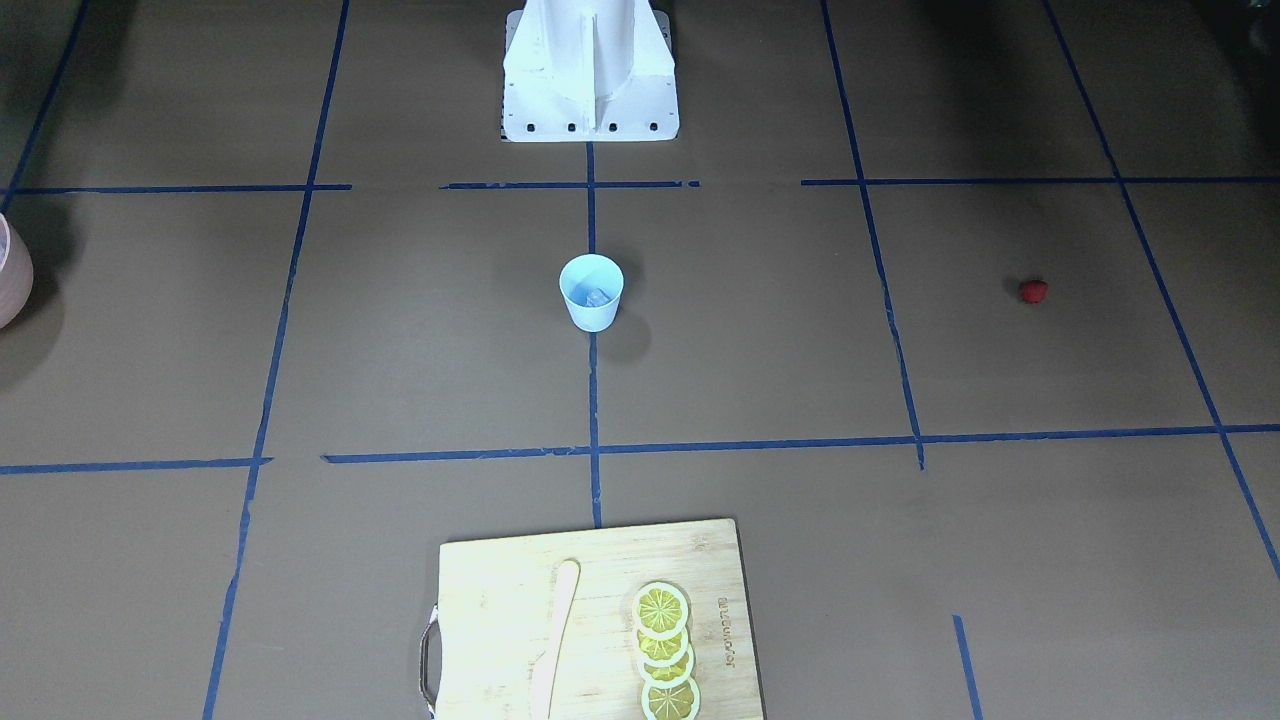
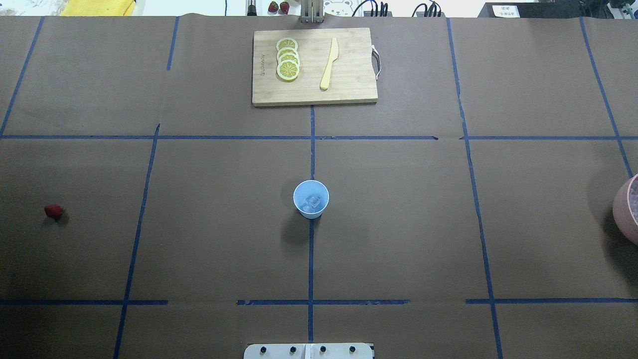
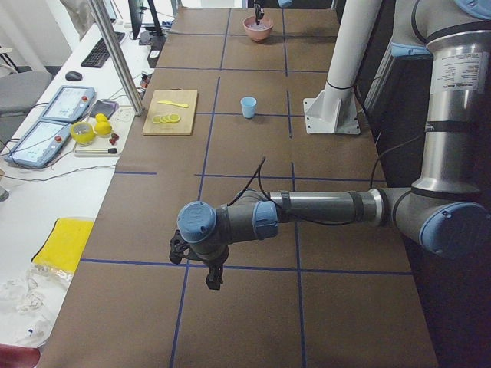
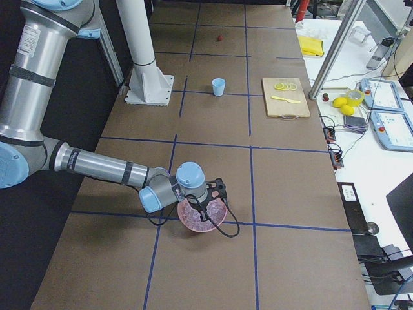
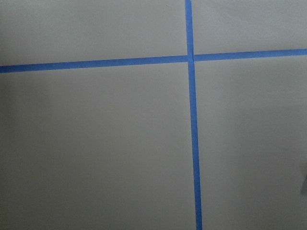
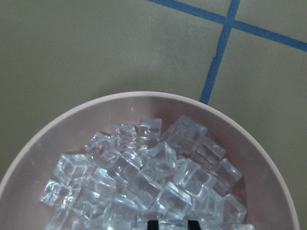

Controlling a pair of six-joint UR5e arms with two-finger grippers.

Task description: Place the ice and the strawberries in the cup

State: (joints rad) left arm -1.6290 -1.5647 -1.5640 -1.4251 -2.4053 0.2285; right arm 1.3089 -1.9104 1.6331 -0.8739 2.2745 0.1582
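Note:
The light-blue cup point(image 2: 311, 199) stands upright at the table's middle, with ice point(image 2: 313, 202) in its bottom. One red strawberry point(image 2: 53, 211) lies alone far out on the robot's left side. Both arms are outside the overhead view. My right gripper point(image 4: 216, 194) dips into the pinkish bowl point(image 4: 201, 216), which is heaped with ice cubes point(image 6: 144, 177). In the right wrist view its two dark fingertips point(image 6: 152, 224) peek in at the bottom edge, one cube's width apart, with a cube between them. My left gripper point(image 3: 213, 280) hangs over bare table, and I cannot tell whether it is open or shut.
A wooden cutting board point(image 2: 349, 85) on the far side holds several lemon slices point(image 2: 288, 59) and a pale knife point(image 2: 329, 64). The robot's white base point(image 1: 590, 70) stands behind the cup. Blue tape lines grid the brown table. A bench with controllers runs beyond the far edge.

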